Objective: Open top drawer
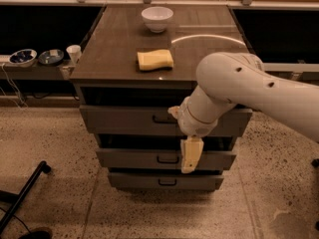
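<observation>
The top drawer (124, 121) is the widest grey front, just under the brown cabinet top (114, 44). Its small black handle (160, 119) shows at centre, with its right end hidden behind my wrist. My gripper (190, 152) is cream-coloured and hangs down from the white arm (249, 88). It sits just right of the handle, and its lower part hangs in front of the middle drawer. The drawer front looks flush with the cabinet, with a dark gap above it.
A white bowl (157, 18) and a yellow sponge (155, 59) sit on the cabinet top. The middle drawer (129, 158) and bottom drawer (134, 180) are below. A low shelf at left holds two bowls (22, 57) and a cup (74, 53). A black leg (25, 195) lies on the floor at lower left.
</observation>
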Tool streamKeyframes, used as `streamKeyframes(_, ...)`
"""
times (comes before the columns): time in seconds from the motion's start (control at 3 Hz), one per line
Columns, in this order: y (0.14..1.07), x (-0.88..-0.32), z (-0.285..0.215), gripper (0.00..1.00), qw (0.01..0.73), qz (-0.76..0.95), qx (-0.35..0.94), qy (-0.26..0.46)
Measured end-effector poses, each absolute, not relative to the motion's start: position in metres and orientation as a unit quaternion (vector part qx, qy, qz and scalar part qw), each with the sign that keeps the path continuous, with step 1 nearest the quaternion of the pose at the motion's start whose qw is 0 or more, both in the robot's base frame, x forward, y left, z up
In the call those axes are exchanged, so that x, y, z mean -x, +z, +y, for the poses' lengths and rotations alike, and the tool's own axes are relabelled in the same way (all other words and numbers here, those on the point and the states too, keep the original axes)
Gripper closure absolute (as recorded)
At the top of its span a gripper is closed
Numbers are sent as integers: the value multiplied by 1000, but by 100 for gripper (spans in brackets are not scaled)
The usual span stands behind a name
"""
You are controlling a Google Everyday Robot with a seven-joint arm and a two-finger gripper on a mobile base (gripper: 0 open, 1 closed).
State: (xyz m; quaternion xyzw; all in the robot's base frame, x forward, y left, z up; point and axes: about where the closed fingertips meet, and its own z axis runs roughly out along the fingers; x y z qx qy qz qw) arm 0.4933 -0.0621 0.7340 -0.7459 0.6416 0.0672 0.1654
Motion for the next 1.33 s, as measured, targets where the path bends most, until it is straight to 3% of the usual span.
streamKeyframes(0.67,704,-542,-44,0,133,646,747,85)
streamKeyframes(1.33,683,-553,-39,0,106,649,748,88)
